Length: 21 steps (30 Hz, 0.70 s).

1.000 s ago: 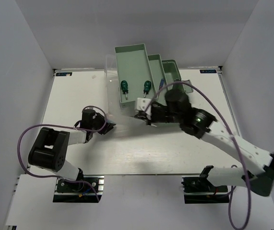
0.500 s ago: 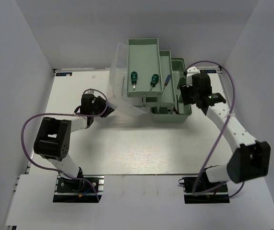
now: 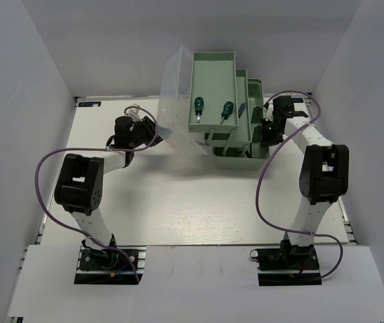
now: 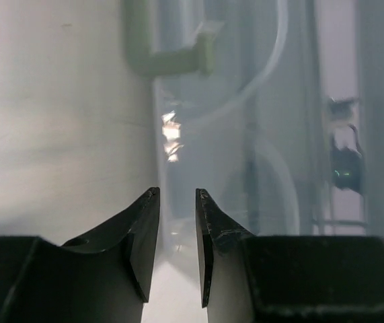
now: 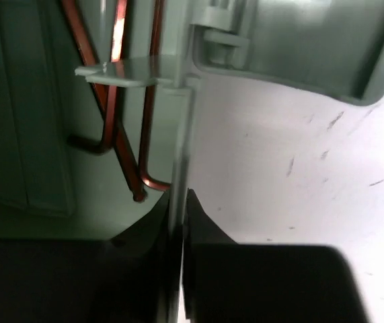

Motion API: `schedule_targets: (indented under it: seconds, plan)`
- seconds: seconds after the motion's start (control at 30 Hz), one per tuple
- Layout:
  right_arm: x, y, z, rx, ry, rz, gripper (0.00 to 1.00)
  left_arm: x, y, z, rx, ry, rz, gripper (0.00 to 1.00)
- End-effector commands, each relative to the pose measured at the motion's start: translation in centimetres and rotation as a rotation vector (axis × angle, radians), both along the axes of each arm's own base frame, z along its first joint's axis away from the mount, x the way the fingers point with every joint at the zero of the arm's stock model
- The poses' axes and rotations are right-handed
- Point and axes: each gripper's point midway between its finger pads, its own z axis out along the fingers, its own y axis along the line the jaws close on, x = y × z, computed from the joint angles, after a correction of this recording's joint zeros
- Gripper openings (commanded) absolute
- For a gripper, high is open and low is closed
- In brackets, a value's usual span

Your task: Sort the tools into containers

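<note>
The mint-green toolbox (image 3: 240, 149) stands at the back with its fold-out trays raised. Two green-handled screwdrivers (image 3: 197, 105) (image 3: 227, 110) lie in the top tray (image 3: 212, 67). A blue-handled one (image 3: 243, 110) lies in the tray below. Reddish-brown hex keys (image 5: 114, 101) lie in the base compartment. My left gripper (image 3: 152, 130) (image 4: 177, 195) is closed to a narrow gap on the edge of the translucent lid (image 3: 175, 94) (image 4: 245, 134). My right gripper (image 3: 264, 132) (image 5: 179, 192) is shut on the base's right wall (image 5: 181, 121).
The toolbox's pale green handle (image 4: 161, 60) shows through the lid. White walls close in the table (image 3: 178, 202) at the back and on both sides. Purple cables loop from both arms over the table.
The toolbox has moved back and to the right. My left gripper followed the lid backward. My right arm swung from the table's middle to the toolbox's right wall.
</note>
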Motion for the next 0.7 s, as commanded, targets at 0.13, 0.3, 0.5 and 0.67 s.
schedule_targets:
  seconds: [0.13,0.3,0.5,0.67]
  plan:
    - [-0.7,5.2,1.7,0.217,0.016,0.188,0.00,0.3,-7.1,8.6,-0.147,-0.304,-0.393,0.37]
    - [-2.3,6.4,2.1,0.251,0.036,0.296,0.00,-0.8,-10.9,10.0,-0.171,-0.340,-0.550,0.37]
    - [-3.9,8.8,2.8,0.293,0.029,0.406,0.00,-2.3,-13.4,9.9,-0.177,-0.308,-0.645,0.37]
    - [-2.0,6.3,4.4,0.143,-0.042,0.306,0.74,-2.8,-13.3,11.4,-0.165,-0.341,-0.610,0.36]
